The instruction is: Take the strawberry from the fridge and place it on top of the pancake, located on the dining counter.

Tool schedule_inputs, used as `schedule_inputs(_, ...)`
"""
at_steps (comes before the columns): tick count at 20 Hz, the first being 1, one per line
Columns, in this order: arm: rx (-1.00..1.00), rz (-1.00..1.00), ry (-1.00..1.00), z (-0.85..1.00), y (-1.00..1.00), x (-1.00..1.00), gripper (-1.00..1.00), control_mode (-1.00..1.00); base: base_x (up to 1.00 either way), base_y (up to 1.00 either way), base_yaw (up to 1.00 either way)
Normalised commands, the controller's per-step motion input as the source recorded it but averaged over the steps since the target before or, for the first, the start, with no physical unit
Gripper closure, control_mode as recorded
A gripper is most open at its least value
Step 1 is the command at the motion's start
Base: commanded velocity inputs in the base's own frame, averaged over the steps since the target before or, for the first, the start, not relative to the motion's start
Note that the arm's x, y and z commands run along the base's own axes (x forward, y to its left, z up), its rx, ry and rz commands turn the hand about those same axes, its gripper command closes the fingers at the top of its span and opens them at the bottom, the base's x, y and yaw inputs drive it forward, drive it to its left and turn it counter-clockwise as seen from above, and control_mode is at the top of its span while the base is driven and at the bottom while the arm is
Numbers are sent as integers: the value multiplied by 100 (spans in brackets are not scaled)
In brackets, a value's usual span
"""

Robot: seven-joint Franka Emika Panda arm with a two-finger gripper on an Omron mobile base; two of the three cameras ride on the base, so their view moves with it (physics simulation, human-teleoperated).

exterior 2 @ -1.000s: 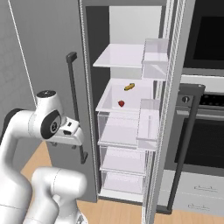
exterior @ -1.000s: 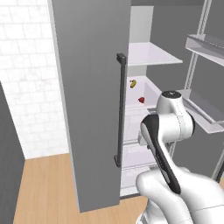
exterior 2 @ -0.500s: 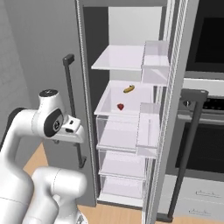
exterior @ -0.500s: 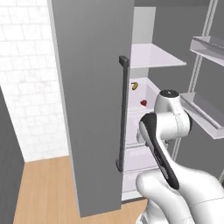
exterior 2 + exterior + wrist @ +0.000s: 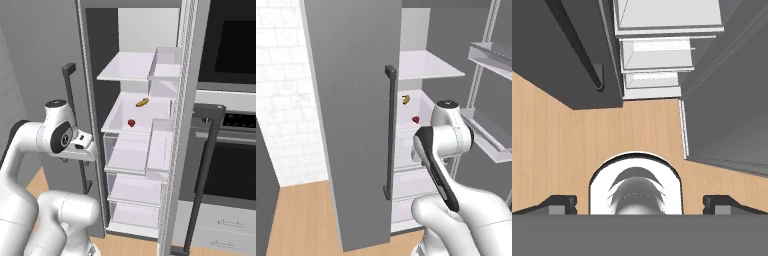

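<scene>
Left door: the fridge point(image 5: 356, 100) stands with its left door swung wide, outer face to the left base camera, so its dark bar handle point(image 5: 390, 132) faces the camera and the shelves lie exposed for a reach.
Strawberry: the strawberry point(image 5: 415, 119) sits in a white bin point(image 5: 122, 125), a little forward of a small yellow banana-like item point(image 5: 142, 102); the two are near but apart.
Why there: it rests in an open-topped bin, with raised walls around it, which I judge leaves an approach over the front wall.
Arm: the arm is folded in front of the opening with the hand turned downward, so the hand view looks at the wood floor point(image 5: 572, 145) and the lower drawers point(image 5: 654, 57), not at the fruit.
Gripper: the gripper point(image 5: 640, 205) holds nothing; its two dark tips sit far apart at the lower corners of the hand view, jaws spread.
Right door: the other door hangs ajar, its clear bins point(image 5: 491, 55) facing in.
Room: white brick wall point(image 5: 281, 100) at left, a dark built-in oven point(image 5: 230, 125) at right.
Stage: fetching has not begun, by my reading; the hand must first lift and turn toward the bin.
</scene>
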Motion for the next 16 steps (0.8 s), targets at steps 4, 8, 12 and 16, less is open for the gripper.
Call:
schedule_inputs(4, 0, 0, 0, 0, 0, 0, -100, 100, 1, -47, -7)
schedule_inputs(8, 0, 0, 0, 0, 0, 0, -100, 100, 1, -30, -19)
schedule_inputs(12, 0, 0, 0, 0, 0, 0, -100, 100, 29, -2, -28)
schedule_inputs(16, 0, 0, 0, 0, 0, 0, -100, 100, 65, 0, -20)
